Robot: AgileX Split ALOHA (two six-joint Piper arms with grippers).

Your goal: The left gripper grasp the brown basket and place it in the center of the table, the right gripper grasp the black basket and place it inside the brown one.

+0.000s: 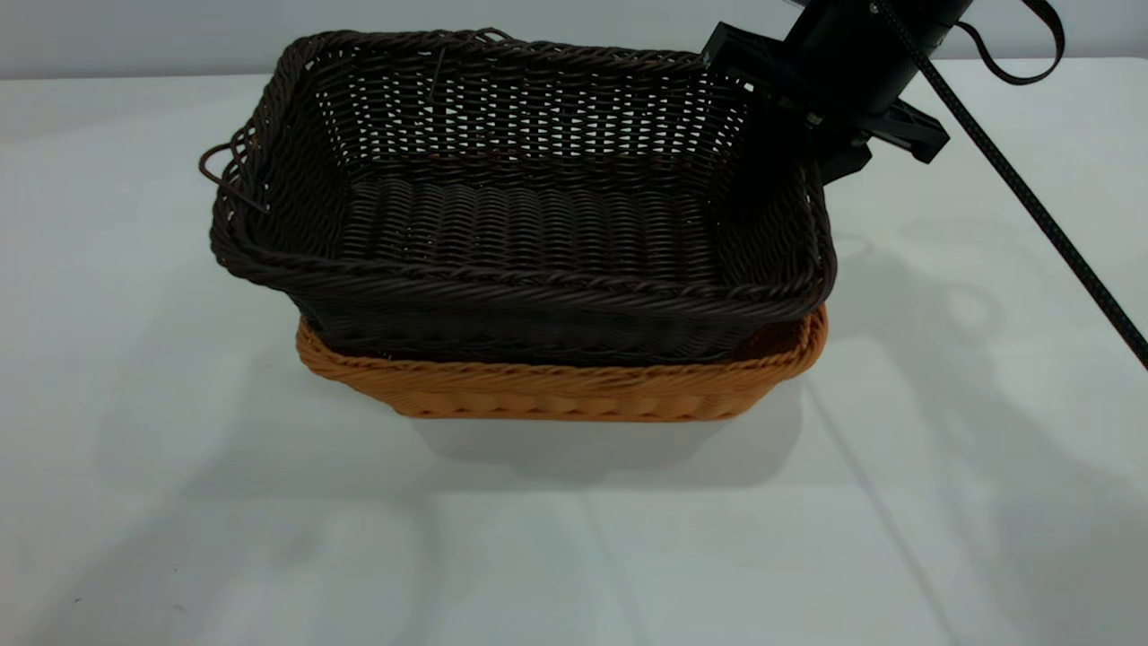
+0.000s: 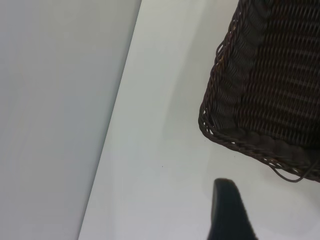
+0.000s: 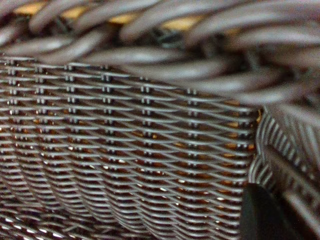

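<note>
The white table (image 1: 942, 502) is big and bare around the middle. There my black basket (image 1: 529, 224) sits inside the brown basket (image 1: 556, 390), long side facing front. My right gripper (image 1: 807, 135) is at its right-hand rim toward the far edge; I cannot tell if it pinches. My left gripper (image 2: 227, 212) waits nearby.

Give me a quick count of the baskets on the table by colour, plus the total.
Black basket: 1, sitting inside the brown one, with the right gripper at its rim
Brown basket: 1, on the table
Total: 2 baskets
</note>
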